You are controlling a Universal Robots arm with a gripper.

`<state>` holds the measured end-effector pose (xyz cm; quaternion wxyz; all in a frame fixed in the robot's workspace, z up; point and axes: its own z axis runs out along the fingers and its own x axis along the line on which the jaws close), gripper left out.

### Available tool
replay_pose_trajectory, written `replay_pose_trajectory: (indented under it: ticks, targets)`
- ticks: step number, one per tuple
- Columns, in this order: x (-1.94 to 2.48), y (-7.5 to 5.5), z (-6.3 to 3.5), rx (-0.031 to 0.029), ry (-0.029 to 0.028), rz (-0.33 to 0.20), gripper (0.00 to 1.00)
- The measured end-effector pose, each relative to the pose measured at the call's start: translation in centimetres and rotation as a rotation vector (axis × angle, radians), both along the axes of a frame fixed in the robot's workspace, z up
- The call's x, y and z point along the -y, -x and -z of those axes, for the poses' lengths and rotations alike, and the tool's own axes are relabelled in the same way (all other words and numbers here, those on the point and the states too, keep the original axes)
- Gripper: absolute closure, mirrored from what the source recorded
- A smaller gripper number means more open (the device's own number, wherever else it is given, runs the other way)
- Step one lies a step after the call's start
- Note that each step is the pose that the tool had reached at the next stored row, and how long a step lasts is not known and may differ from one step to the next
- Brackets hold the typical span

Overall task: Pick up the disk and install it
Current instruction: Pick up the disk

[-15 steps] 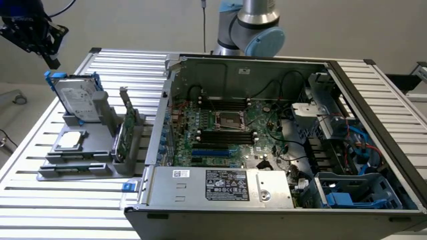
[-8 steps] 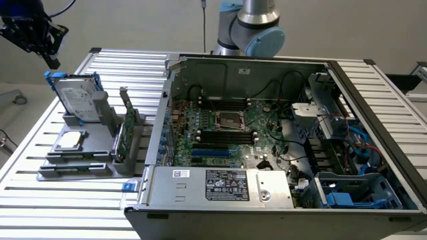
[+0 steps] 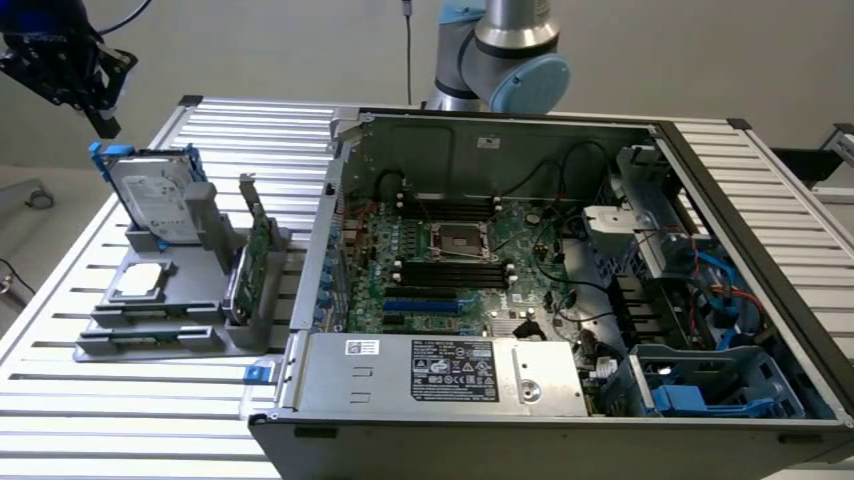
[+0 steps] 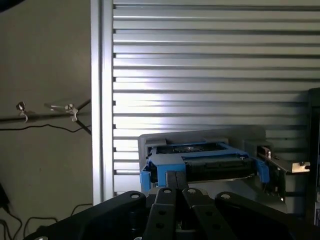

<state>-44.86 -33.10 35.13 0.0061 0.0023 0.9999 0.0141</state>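
So the black two-finger pincer (image 3: 107,126) (image 4: 176,176) was clamped fully shut, fingers pressed together, nothing in it. The disk (image 3: 156,198) (image 4: 200,159), a silver-grey metal hard drive with a white label clipped in a blue plastic frame, sat just below the pincer's tips, near but not touching. It stood on edge in a grey plastic stand (image 3: 147,335) on the ribbed aluminium table (image 3: 80,410). The open grey computer case (image 3: 441,150) was well off to the pincer's side, beyond the stand.

Silver-grey arm (image 3: 514,25) — pale blue joint cap (image 3: 537,85), black gripper (image 3: 104,122), round screw heads (image 4: 131,196)
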Motion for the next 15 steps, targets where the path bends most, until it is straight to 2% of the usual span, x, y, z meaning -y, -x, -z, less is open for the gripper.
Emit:
replay_pose_trajectory:
  ticks: [6,15]
  targets:
    - [0.01,-0.01,-0.03,0.0003,-0.0001,-0.015,0.89]
    - [0.02,0.0,-0.08,0.0001,0.0001,-0.179,0.89]
